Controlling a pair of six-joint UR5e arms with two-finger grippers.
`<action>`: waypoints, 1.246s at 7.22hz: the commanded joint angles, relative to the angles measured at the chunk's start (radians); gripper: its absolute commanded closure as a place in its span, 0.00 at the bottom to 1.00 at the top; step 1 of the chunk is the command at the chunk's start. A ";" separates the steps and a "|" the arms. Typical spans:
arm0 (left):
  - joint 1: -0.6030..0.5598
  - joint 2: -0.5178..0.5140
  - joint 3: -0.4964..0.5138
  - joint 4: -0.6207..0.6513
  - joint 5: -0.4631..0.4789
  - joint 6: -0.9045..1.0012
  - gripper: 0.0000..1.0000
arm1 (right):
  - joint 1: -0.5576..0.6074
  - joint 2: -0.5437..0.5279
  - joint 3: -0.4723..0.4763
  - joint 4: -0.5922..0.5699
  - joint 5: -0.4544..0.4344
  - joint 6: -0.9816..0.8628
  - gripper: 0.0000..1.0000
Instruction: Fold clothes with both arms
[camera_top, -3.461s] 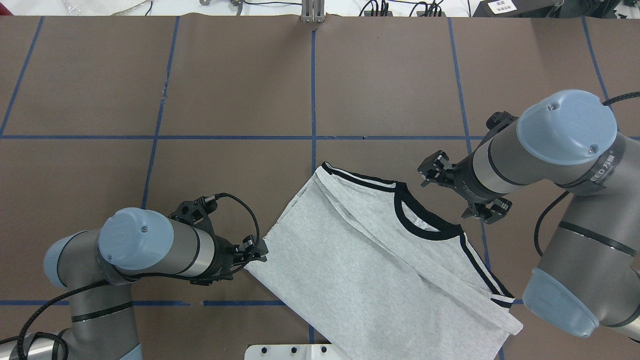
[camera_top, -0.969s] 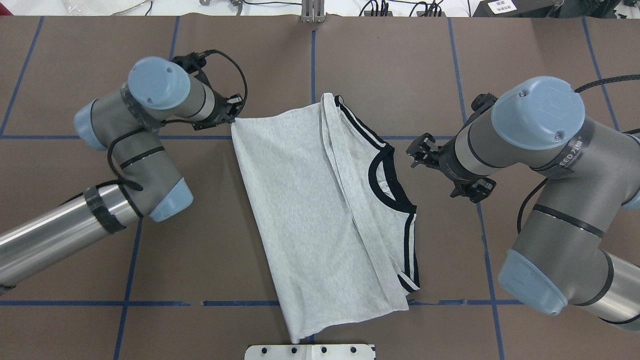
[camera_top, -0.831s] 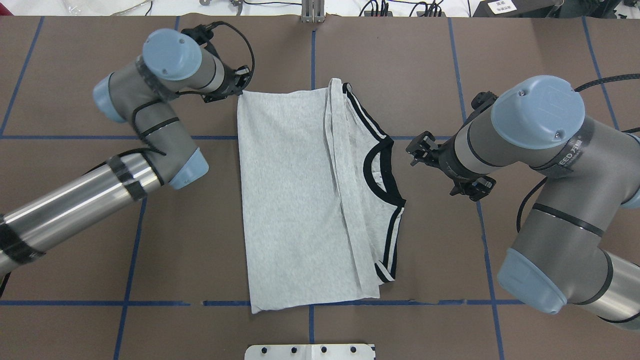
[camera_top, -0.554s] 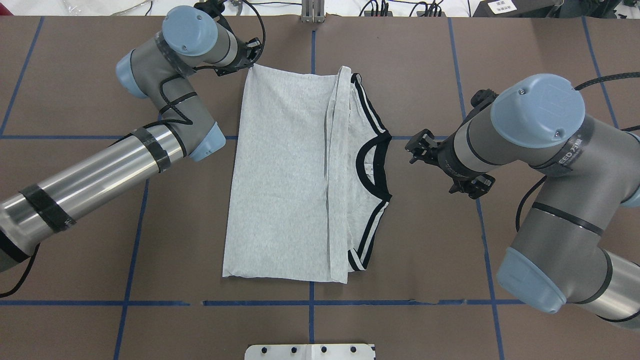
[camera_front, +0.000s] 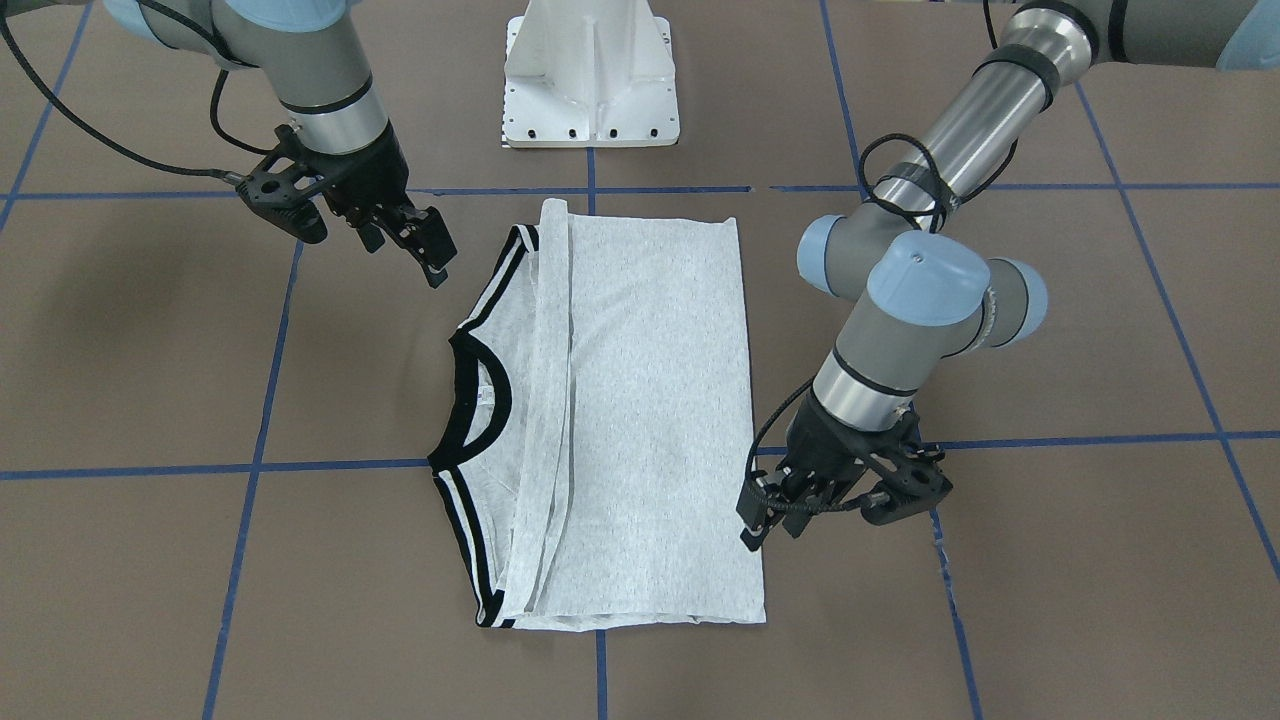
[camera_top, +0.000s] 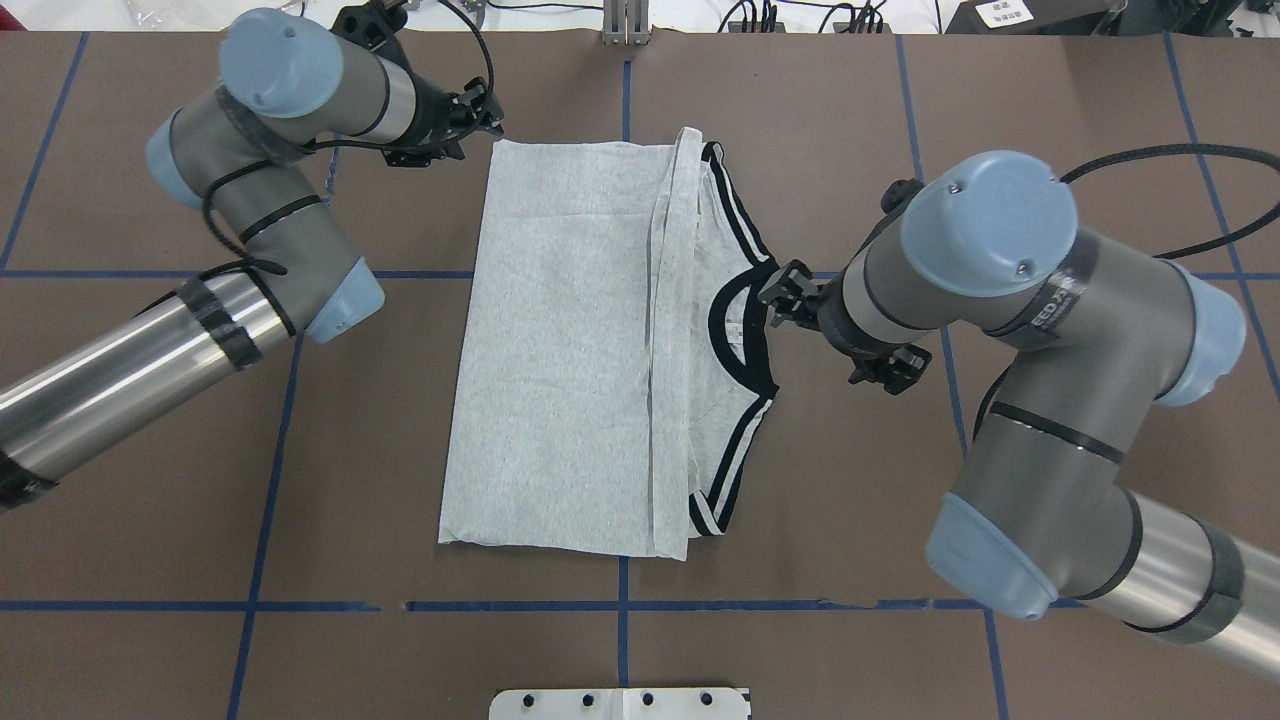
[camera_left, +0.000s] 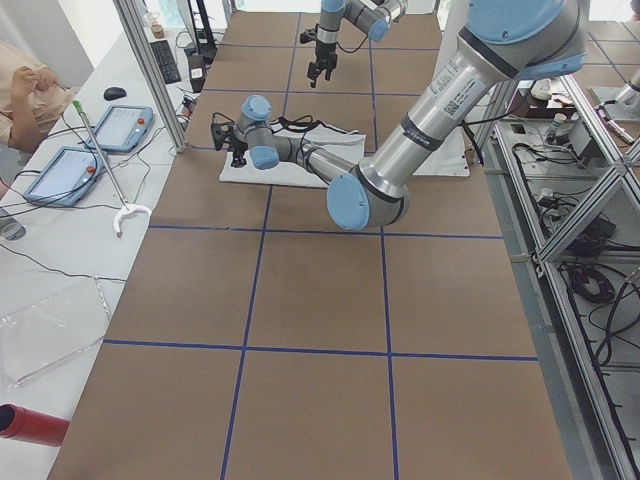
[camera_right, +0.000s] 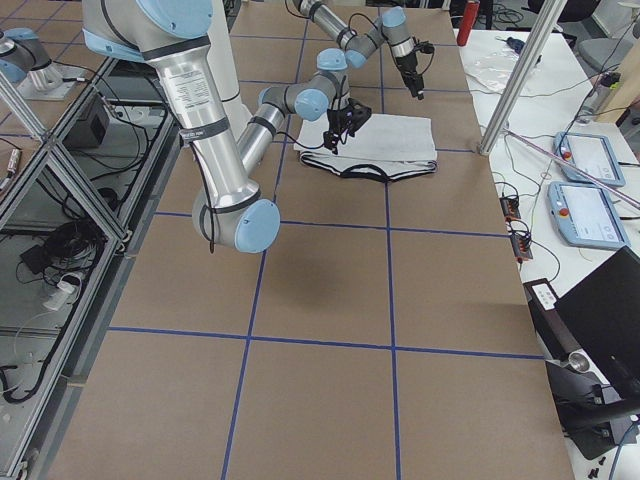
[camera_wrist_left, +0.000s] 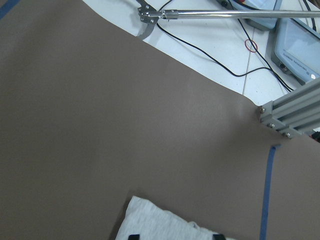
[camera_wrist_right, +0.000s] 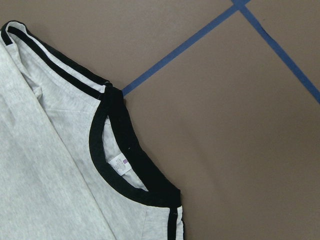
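Cloth lies flat on the brown tabletop (camera_top: 800, 120) with blue tape lines: a light heather-grey T-shirt (camera_top: 560, 340), sleeves folded in. Its long axis runs from the robot's side to the far edge, and the black collar (camera_wrist_right: 95, 137) points toward the robot's right. Left fingers (camera_front: 751, 525) stand apart at the shirt's far left corner. Right fingers (camera_front: 432, 258) are also spread, hovering just beside the collar.
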 joint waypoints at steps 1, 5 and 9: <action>-0.001 0.175 -0.325 0.129 -0.087 0.002 0.38 | -0.107 0.097 -0.102 -0.006 -0.024 -0.020 0.00; 0.002 0.248 -0.420 0.188 -0.098 0.004 0.38 | -0.150 0.193 -0.254 -0.126 0.116 -0.552 0.00; 0.008 0.256 -0.419 0.185 -0.092 0.004 0.38 | -0.176 0.352 -0.443 -0.279 0.127 -0.715 0.00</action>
